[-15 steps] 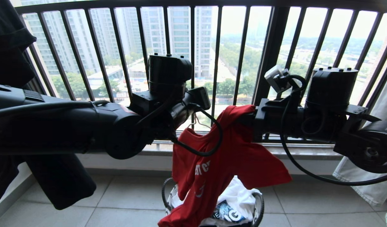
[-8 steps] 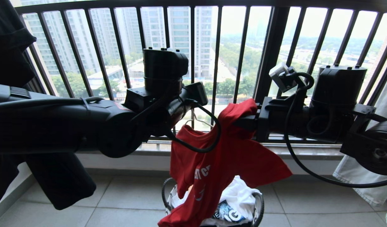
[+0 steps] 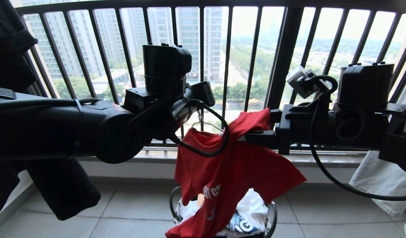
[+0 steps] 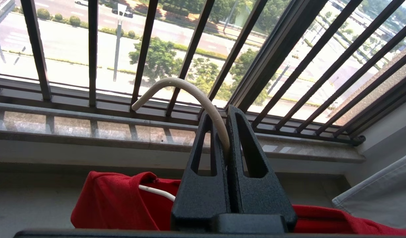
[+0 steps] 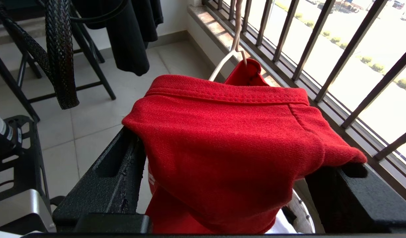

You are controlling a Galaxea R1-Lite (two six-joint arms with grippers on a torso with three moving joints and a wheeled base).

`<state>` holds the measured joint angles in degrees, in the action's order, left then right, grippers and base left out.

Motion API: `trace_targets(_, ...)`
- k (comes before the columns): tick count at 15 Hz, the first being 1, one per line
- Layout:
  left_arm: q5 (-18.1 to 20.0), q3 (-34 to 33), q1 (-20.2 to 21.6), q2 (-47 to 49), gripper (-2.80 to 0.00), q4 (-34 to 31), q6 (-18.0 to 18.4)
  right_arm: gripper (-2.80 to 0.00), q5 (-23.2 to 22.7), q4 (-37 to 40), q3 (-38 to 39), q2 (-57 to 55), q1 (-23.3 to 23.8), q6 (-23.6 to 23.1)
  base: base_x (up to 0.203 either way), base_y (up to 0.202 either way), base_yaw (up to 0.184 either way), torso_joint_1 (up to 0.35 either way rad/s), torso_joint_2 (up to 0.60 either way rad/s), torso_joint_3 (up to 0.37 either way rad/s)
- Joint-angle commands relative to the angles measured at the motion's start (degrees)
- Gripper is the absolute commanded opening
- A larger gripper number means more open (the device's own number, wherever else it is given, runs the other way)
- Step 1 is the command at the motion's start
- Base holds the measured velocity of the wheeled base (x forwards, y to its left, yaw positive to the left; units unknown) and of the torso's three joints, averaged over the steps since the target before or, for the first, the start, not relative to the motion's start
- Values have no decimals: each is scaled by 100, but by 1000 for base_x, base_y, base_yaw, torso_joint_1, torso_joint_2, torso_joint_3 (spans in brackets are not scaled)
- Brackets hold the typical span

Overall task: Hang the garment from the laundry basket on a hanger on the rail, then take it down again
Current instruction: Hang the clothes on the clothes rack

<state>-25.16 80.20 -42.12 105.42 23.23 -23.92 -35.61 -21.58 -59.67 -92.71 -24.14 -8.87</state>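
- Since a second ago the right gripper point(image 5: 223, 185) has let go: its black, rough-cast jaws now stand wide apart, with the garment point(image 3: 232, 168) only draped across them.
- The garment, red knit with a stitched hem, hangs above the laundry basket point(image 3: 271, 215), its collar on the hanger point(image 4: 189, 96).
- The left gripper point(image 4: 227, 132) pinches the thin, curved white hook, jaws nearly together.

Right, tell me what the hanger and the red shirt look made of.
Hanger: thin wire with a matte off-white coating, probably plastic, judging by its slim bent hook. Red shirt: soft knit, likely cotton, showing fine ribbed texture and a stitched hem.
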Motion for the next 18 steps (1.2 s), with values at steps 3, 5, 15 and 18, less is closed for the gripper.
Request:
trace_targets(3,-7,-77,-18,-87,-280,14,-21,0,18,1484,-739,181,-70,3,0,0,0,0,0,0)
trace_targets(5,-6,-102,-79,-120,-280,14,-16,0,149,2233,-1139,154,-192,29,0,0,0,0,0,0)
trace_targets(15,-59,-242,-86,-373,-280,23,221,0,537,2729,-1363,473,-205,53,0,0,0,0,0,0)
trace_targets(18,-59,-224,-79,-382,-280,23,230,-280,581,2737,-1323,544,-103,53,0,0,0,0,0,0)
